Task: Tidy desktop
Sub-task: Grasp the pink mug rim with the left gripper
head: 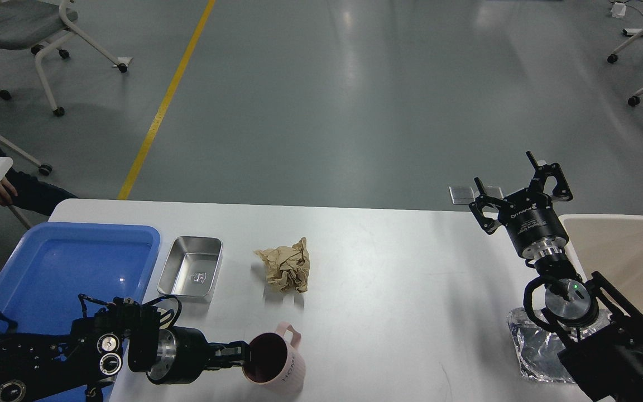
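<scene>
The white desktop (399, 279) fills the lower half of the head view. A pink mug (279, 365) with a dark inside stands near the front edge, tilted, its handle pointing back and right. My left gripper (240, 353) is shut on the mug's left rim. A crumpled ball of brown paper (286, 266) lies in the middle. A crinkled silver foil bag (533, 349) lies at the front right, partly under my right arm. My right gripper (517, 187) is open and empty, held high over the desktop's far right edge.
A blue plastic tray (48, 262) sits at the left with a small steel pan (190, 269) beside it. A beige bin (628, 251) stands at the right edge. Chairs and a person's hand show at the far left, off the desktop.
</scene>
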Controlling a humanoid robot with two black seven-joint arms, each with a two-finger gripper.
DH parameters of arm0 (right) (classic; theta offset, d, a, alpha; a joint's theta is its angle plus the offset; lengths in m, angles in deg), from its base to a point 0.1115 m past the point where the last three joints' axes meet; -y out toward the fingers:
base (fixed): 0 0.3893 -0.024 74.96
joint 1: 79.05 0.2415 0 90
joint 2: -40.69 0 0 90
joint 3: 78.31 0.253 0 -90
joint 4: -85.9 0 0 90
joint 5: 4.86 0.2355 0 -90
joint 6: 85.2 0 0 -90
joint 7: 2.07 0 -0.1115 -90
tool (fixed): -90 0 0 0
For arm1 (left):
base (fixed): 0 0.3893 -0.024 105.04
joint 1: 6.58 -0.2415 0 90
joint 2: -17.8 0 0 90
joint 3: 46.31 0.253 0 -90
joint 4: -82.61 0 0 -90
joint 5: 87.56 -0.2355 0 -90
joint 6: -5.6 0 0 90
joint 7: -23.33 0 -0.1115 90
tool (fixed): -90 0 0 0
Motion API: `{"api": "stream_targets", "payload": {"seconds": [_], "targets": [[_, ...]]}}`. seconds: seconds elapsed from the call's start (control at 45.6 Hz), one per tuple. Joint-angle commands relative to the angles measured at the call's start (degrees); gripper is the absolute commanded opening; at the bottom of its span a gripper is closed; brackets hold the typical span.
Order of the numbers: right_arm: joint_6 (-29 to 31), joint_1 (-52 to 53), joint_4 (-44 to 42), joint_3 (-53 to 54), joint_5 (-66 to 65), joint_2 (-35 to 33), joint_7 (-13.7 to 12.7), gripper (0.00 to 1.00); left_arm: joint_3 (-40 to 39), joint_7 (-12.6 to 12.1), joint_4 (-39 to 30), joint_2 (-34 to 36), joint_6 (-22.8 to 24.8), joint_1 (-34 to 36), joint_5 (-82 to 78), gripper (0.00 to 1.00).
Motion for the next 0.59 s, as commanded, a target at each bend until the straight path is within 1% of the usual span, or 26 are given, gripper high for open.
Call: {"api": "stream_targets", "payload": {"seconds": [0.0, 0.219, 0.373, 0.482, 0.57], "targets": [[0.0, 0.0, 0.0, 0.0, 0.0, 0.0, 0.0, 1.00, 0.0, 0.1, -0.1, 0.2, 0.5, 0.0, 0.0, 0.00], [0.0, 0.0, 0.0, 0.0, 0.0, 0.0, 0.0, 1.00, -0.1, 0.7, -0.1, 0.2, 0.8, 2.6, 0.2, 0.00], [0.0, 0.0, 0.0, -0.1, 0.0, 0.0, 0.0, 1.00, -0.1, 0.8, -0.8, 0.8, 2.2, 5.8, 1.3, 0.00], [0.0, 0.2, 0.0, -0.1, 0.0, 0.0, 0.0, 1.00, 0.0, 0.8, -1.4, 2.9, 3.9, 8.7, 2.4, 0.00], [0.0, 0.3, 0.0, 0.0, 0.0, 0.0, 0.0, 1.00, 0.1, 0.9, -3.3, 4.8, 4.3, 11.2, 3.3, 0.00]]}}
